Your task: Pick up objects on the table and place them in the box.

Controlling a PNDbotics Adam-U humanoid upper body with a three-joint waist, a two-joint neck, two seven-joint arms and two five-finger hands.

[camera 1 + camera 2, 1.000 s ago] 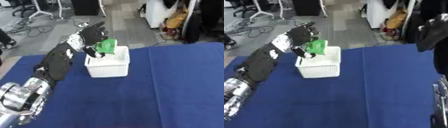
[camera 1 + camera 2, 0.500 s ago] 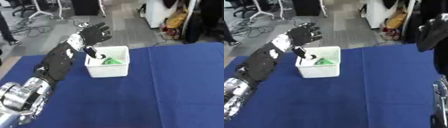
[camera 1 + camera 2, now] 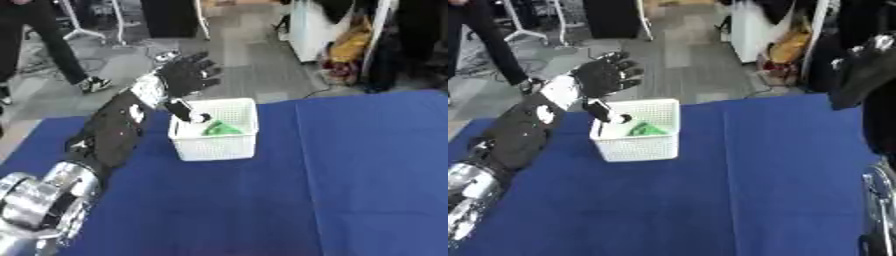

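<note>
A white mesh box [image 3: 215,139] stands on the blue table [image 3: 315,190] at the back, left of centre. A green object [image 3: 221,129] lies inside it. My left hand [image 3: 184,77] hovers over the box's back left corner, fingers spread and straight, the thumb pointing down into the box, holding nothing. In the right eye view my right hand [image 3: 866,70] shows raised at the right edge, dark and blurred, its fingers unclear.
Beyond the table's far edge lies grey floor with chair legs, cables and a person's legs [image 3: 52,45] at the back left. A metal part [image 3: 878,200] shows at the lower right edge.
One second ago my left hand held the green object above the box. It let go, the object dropped inside, and the hand stayed where it was.
</note>
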